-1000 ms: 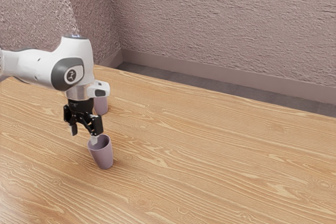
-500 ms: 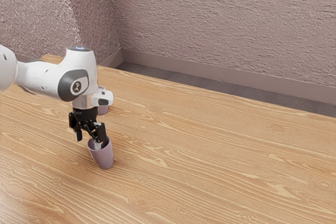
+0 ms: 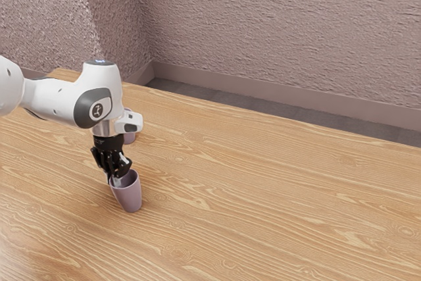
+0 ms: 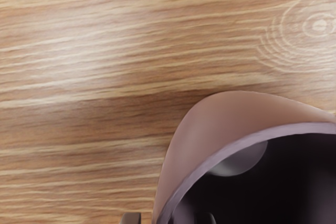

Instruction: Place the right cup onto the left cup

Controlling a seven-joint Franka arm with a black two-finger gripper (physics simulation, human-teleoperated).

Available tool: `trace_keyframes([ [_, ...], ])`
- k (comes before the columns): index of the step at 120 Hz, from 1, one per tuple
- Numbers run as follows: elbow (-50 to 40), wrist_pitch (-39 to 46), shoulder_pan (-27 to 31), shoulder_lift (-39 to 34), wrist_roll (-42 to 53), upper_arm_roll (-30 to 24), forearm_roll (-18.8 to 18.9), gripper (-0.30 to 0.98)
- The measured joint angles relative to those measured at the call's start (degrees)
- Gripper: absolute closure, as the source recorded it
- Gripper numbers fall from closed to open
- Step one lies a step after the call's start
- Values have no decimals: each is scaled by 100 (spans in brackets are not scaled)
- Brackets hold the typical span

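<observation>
My gripper (image 3: 113, 181) points down at the rim of the nearer purple cup (image 3: 129, 197), which stands upright on the table. One finger is inside that cup and the other outside it. In the wrist view the fingertips of my gripper (image 4: 168, 219) stand a short way apart, the wall of the cup (image 4: 191, 137) between them and a small gap on each side, so the gripper is open, though narrowly. The second purple cup (image 3: 130, 137) is behind the hand, partly hidden by it.
The wooden table (image 3: 263, 195) stretches toward the exterior view's right. A rough wall (image 3: 283, 24) rises beyond its far edge.
My hand first came down and slightly toward the exterior view's right to the nearer cup's rim. Since then the fingers have drawn much closer together around its wall. Neither cup has visibly moved.
</observation>
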Motion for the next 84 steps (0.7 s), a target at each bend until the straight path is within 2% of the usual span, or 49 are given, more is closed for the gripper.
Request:
trace_keyframes([
  [24, -1, 23, -16, -5, 18, -8, -47, 74],
  [49, 0, 37, -24, -42, 25, -9, -58, 77],
  [67, 14, -75, -46, -423, 12, -13, -45, 78],
  [84, 1050, -767, -63, -596, 7, 40, -18, 78],
])
